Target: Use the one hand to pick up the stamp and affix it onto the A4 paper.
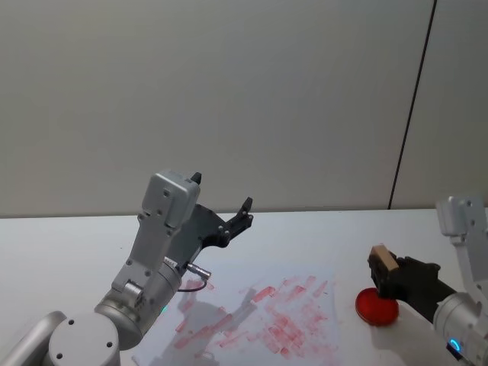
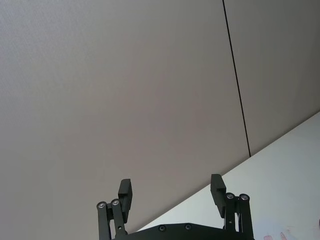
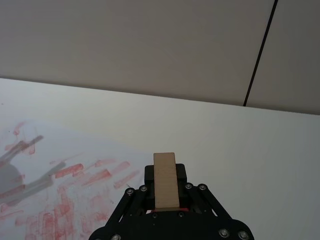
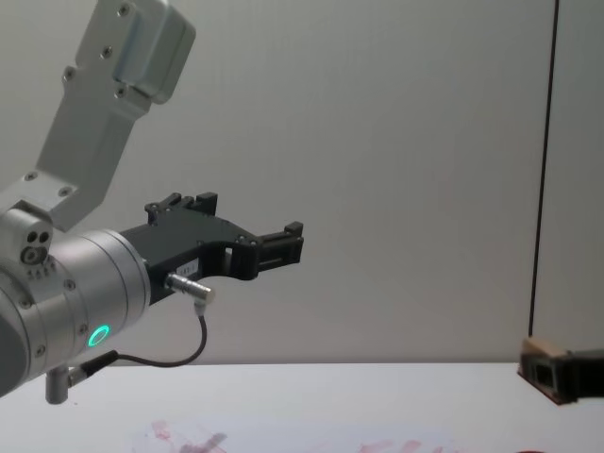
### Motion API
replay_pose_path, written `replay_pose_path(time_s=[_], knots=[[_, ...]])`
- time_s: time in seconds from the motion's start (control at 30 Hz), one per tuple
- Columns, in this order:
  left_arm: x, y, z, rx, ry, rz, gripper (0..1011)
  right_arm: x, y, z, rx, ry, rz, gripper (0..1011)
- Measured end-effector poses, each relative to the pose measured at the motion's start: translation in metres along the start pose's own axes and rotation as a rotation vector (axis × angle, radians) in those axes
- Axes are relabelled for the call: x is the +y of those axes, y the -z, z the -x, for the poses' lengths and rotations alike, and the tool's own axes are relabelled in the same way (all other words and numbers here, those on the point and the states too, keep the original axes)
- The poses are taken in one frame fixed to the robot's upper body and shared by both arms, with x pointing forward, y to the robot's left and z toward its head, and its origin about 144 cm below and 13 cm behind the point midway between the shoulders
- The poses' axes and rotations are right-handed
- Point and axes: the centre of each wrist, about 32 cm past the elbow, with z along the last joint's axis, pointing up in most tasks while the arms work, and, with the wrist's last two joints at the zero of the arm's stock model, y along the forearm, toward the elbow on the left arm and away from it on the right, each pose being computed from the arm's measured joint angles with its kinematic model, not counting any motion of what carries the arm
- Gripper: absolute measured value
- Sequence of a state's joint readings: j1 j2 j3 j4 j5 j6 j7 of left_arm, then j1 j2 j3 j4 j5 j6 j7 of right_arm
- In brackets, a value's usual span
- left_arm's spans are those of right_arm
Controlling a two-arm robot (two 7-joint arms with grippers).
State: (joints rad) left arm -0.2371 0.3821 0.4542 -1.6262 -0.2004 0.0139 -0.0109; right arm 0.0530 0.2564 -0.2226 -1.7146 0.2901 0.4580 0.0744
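One stamp [image 1: 383, 258] clamped in right hand [image 1: 381, 276]; one A4 paper [image 1: 259, 320].

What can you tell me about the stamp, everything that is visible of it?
The stamp is a small block that looks like pale tan wood, with flat faces and squared edges. The right gripper is shut on its lower part; the top sticks out. A thin red line shows at its base. It is held in the air above a red round pad, to the right of the paper.
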Motion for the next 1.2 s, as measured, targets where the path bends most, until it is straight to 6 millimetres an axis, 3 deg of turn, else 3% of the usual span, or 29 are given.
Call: replay_pose_path(time_s=[0.63,1.2], knots=[[0.0,0.0,0.0,0.0,0.0,0.0,1001,0.013,0.023,-0.007,-0.045,0.039,0.074,220],[0.0,0.0,0.0,0.0,0.0,0.0,1001,0.023,0.031,-0.006,-0.072,0.036,0.109,236]])
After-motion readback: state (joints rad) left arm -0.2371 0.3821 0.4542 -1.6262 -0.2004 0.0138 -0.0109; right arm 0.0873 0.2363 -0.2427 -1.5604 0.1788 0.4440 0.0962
